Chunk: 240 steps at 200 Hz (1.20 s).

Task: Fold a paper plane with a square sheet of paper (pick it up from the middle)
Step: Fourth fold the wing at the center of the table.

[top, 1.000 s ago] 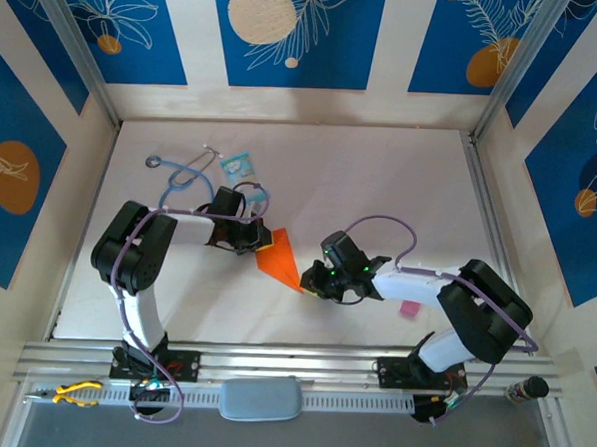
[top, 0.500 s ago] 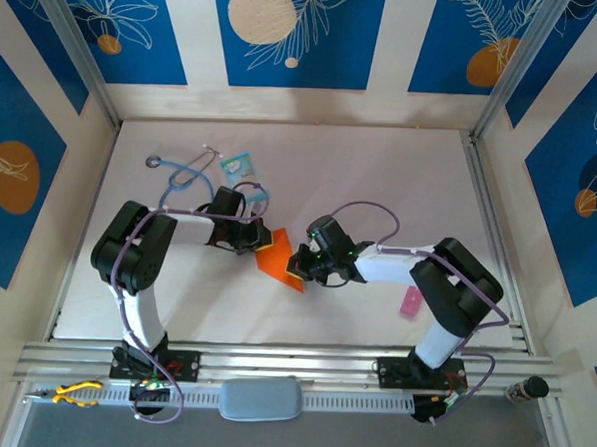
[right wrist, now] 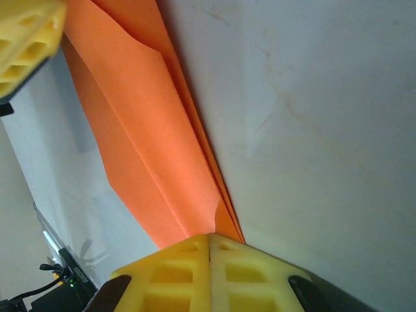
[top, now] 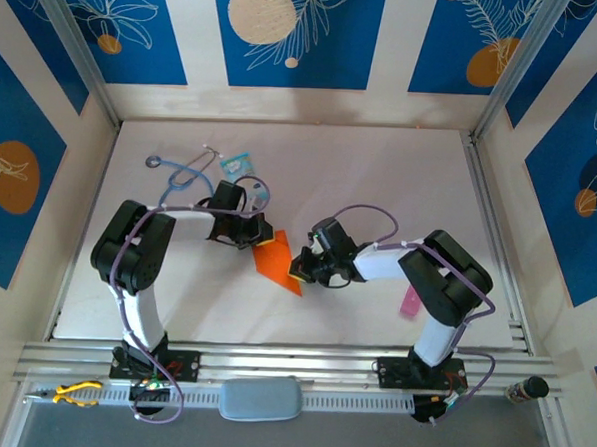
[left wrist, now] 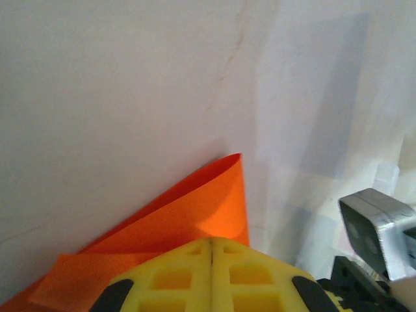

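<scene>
The left gripper (top: 254, 237) is holding its fingers (left wrist: 162, 276) pressed together, pinching the left edge of the folded orange paper (top: 276, 254). The right gripper (top: 298, 268) is clamping the paper's near-right tip, its fingers (right wrist: 166, 273) meeting flat. The paper is lying mid-table (top: 381, 178) between both grippers.

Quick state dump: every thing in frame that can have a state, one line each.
orange paper: partly folded into a long tapered shape, layers loose, gripped from two sides
left end effector: shut on the orange paper
right end effector: shut on the orange paper
pink strip: lying flat, untouched
light-blue packet: lying flat, untouched
stethoscope: lying loose, tubing curved
</scene>
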Available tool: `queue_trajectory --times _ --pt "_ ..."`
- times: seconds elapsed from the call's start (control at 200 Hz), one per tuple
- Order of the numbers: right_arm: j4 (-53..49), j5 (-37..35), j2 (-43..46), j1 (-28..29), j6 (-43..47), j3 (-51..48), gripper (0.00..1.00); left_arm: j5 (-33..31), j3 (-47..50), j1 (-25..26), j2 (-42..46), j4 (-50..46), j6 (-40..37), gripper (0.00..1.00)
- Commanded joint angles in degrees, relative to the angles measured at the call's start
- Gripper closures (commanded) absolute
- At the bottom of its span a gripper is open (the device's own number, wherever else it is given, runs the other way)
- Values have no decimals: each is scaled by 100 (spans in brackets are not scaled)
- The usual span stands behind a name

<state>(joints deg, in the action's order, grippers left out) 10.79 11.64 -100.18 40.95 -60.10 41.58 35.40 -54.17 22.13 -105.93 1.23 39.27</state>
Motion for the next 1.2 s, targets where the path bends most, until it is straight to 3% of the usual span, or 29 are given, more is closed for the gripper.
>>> queue_trajectory --times 0.0,0.37,0.52,1.196 --pt "-636 -125 -112 36 -81 -182 98 224 -172 -14 351 -167 -206 95" --pt "-916 -303 -165 89 -92 -48 98 324 514 590 340 375 424 98" --pt "-963 -360 -149 110 -109 -64 98 147 784 611 248 549 439 99" --pt "-1232 -503 -158 141 -82 -43 99 154 312 -868 -286 189 -426 100"
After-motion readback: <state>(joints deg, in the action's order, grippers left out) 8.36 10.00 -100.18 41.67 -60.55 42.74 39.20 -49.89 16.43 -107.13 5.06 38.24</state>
